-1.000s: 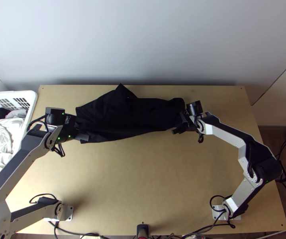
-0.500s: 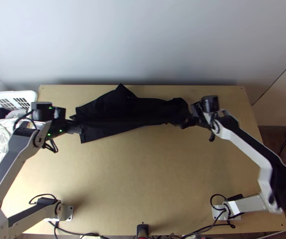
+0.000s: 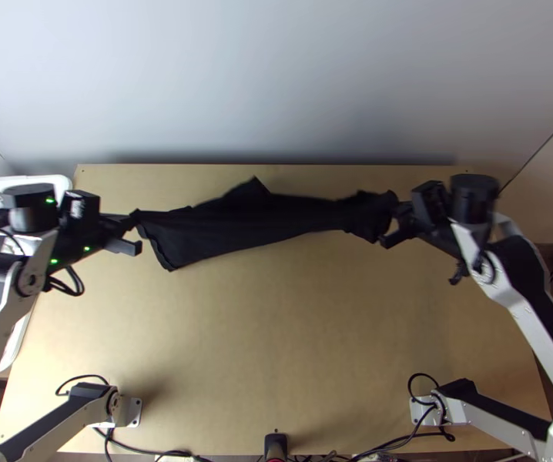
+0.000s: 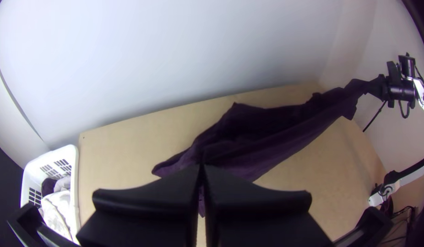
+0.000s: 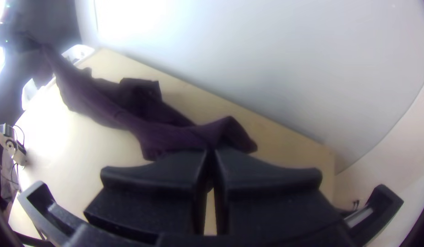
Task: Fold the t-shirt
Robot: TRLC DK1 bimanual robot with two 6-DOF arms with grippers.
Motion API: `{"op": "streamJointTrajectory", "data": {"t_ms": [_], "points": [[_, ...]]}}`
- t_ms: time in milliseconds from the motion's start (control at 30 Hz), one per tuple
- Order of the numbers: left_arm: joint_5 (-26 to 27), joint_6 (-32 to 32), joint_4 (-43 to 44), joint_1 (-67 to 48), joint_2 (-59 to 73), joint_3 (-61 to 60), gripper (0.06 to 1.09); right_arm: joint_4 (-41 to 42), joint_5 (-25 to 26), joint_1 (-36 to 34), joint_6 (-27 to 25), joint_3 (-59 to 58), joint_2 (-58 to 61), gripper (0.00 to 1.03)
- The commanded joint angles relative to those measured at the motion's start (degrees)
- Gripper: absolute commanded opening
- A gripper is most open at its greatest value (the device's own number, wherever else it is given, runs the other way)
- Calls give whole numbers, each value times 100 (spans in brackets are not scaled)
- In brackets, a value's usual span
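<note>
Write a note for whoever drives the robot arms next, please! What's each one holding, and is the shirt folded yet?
Left gripper: black jaws shut on one end of the black cloth t-shirt.
Right gripper: jaws shut on the other end.
Shirt: stretched between them across the far part of the light wooden table, creased, with a corner sticking out toward the wall.
Done: both ends are gripped.
To do: no neat fold yet. It probably needs laying flat and smoothing, then folding.
The white plastic basket of clothes is beside the table's left edge.
</note>
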Motion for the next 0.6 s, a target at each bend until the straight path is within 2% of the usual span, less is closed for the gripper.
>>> {"op": "streamJointTrajectory", "data": {"t_ms": [0,167,367,567], "points": [[253,203,-397,100,-123,961,10,-538,125,17,-84,597,-651,3],[306,203,-476,144,-123,1673,10,-565,309,17,-172,975,-1011,3],[314,168,-467,127,-228,2305,10,-196,714,254,-532,1168,-1442,3],[306,159,-538,144,-342,2973,10,191,872,378,-787,1159,-1811,3]]}}
